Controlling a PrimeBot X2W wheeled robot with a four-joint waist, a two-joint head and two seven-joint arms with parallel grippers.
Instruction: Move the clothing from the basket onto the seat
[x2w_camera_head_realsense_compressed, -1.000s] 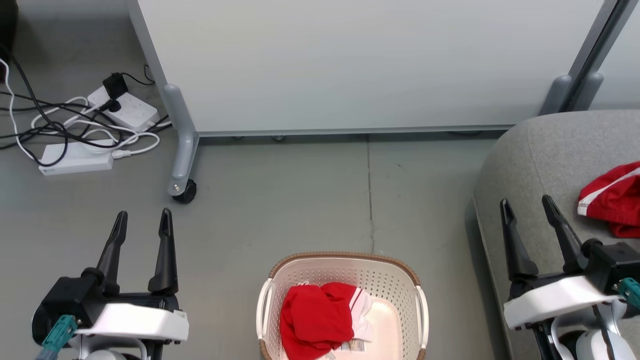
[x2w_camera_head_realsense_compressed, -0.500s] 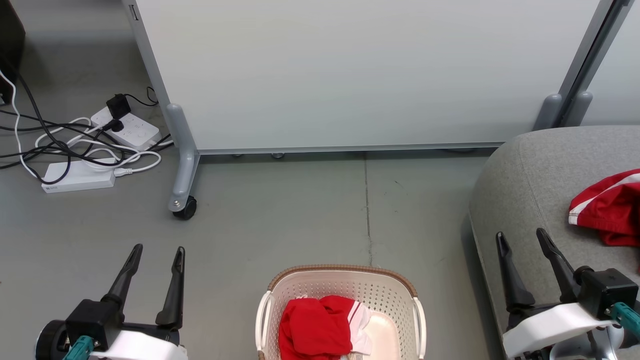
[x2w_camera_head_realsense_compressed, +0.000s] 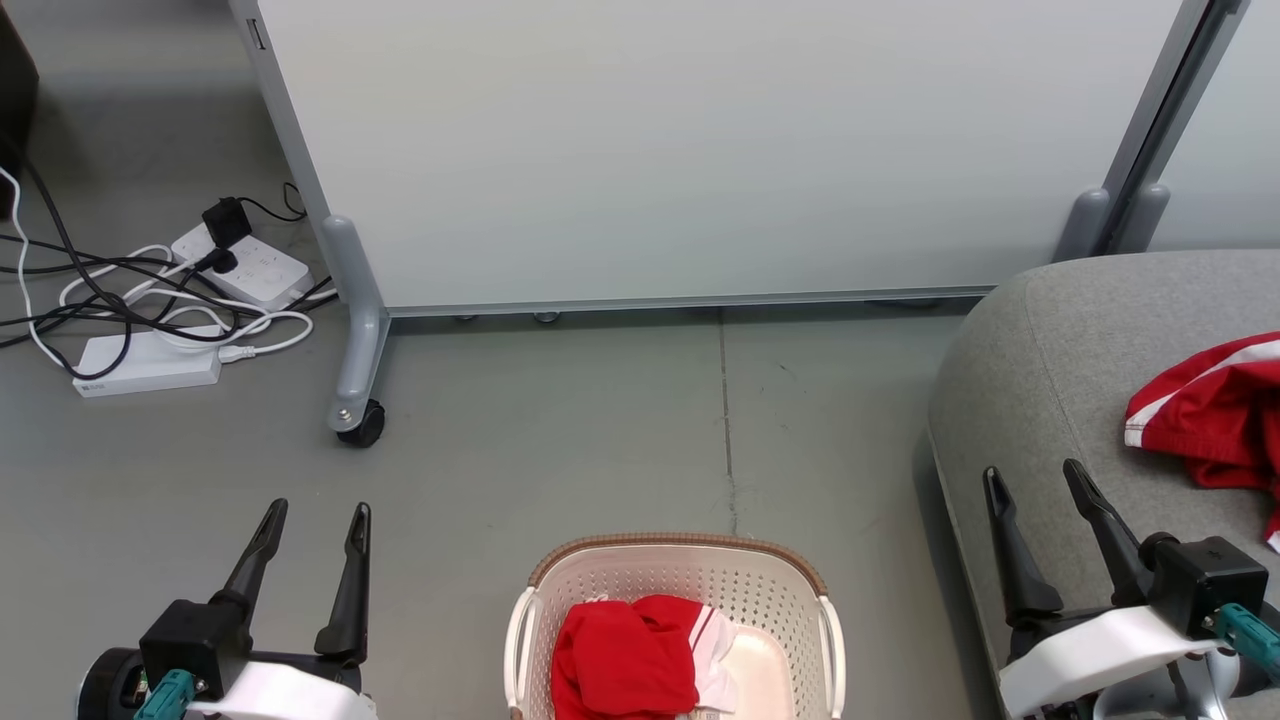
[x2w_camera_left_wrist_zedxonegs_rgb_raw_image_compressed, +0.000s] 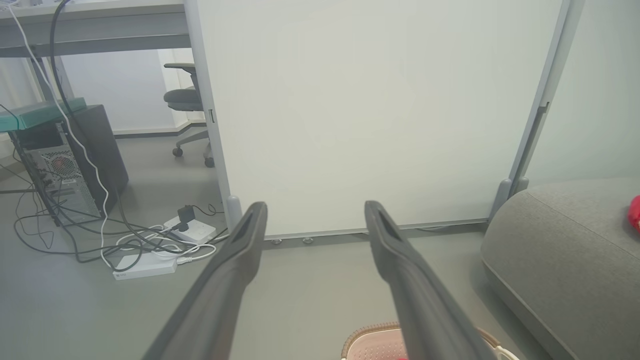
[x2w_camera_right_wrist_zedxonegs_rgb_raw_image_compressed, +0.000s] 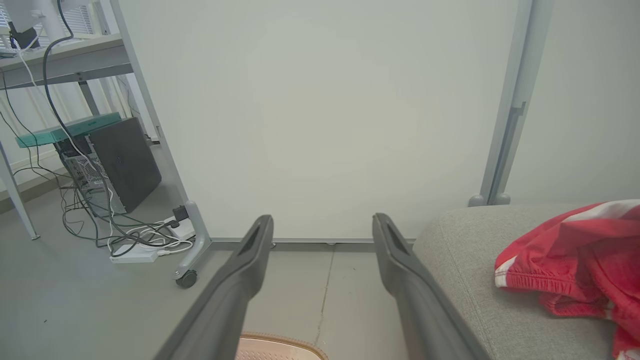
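Since a second ago the head camera has shifted, so the basket (x2w_camera_head_realsense_compressed: 680, 545) sits lower in view. Red clothing (x2w_camera_head_realsense_compressed: 625, 665) lies bunched in its left half, with no clear long axis. Another garment (x2w_camera_head_realsense_compressed: 1205, 415) lies on the seat (x2w_camera_head_realsense_compressed: 1050, 340), its stripe slanting up-right. The left gripper (x2w_camera_head_realsense_compressed: 317, 510) and right gripper (x2w_camera_head_realsense_compressed: 1030, 472) hover empty, fingers spread and pointing forward toward the partition, the left over the grey floor (x2w_camera_head_realsense_compressed: 560, 430), the right over the seat.

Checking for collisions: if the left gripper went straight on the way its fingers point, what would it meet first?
Probably the white partition panel, low near its bottom edge. Nothing shows between it and the left gripper, though depth is unclear.
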